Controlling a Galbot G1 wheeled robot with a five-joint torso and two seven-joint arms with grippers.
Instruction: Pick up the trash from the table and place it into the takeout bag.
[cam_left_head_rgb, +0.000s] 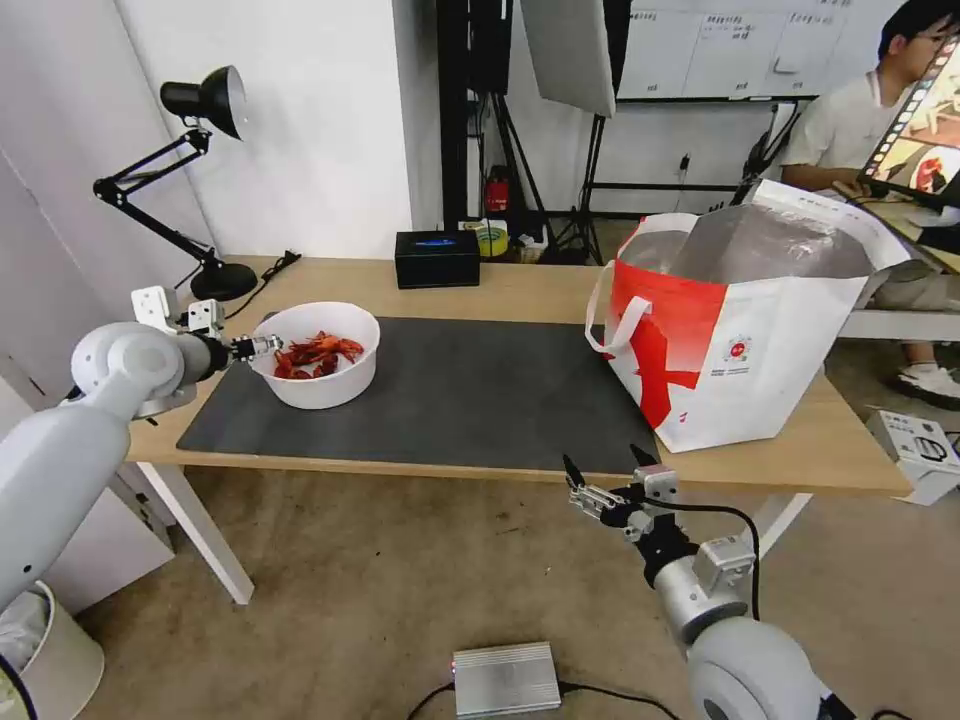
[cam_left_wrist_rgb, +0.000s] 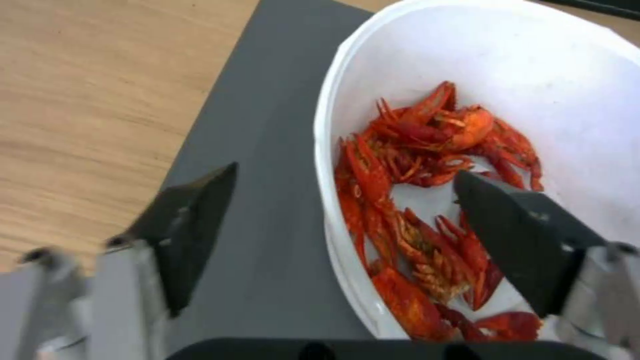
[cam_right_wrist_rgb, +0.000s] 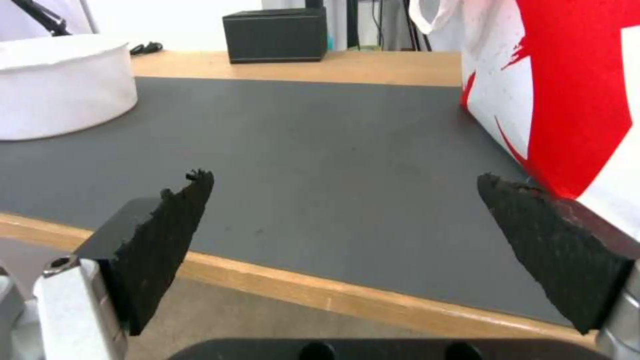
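Bright, even indoor light throughout, with no single source to pick out. Soft, faint shadows under the white bowl (cam_left_head_rgb: 318, 352) and the takeout bag (cam_left_head_rgb: 735, 330) on the dark mat (cam_left_head_rgb: 430, 395). Dull sheen on the bag's foil lining. Mild bending of straight lines toward the head view's edges. Blurred near end effector fingers (cam_left_wrist_rgb: 190, 235) in the wrist views; slightly soft crayfish shells (cam_left_wrist_rgb: 427, 210).

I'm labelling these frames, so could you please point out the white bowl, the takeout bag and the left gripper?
white bowl (cam_left_head_rgb: 322, 388): head view, front outer wall.
takeout bag (cam_left_head_rgb: 790, 350): head view, white front panel.
left gripper (cam_left_wrist_rgb: 343, 197): left wrist view, midway between open fingertips, straddling the bowl's rim.
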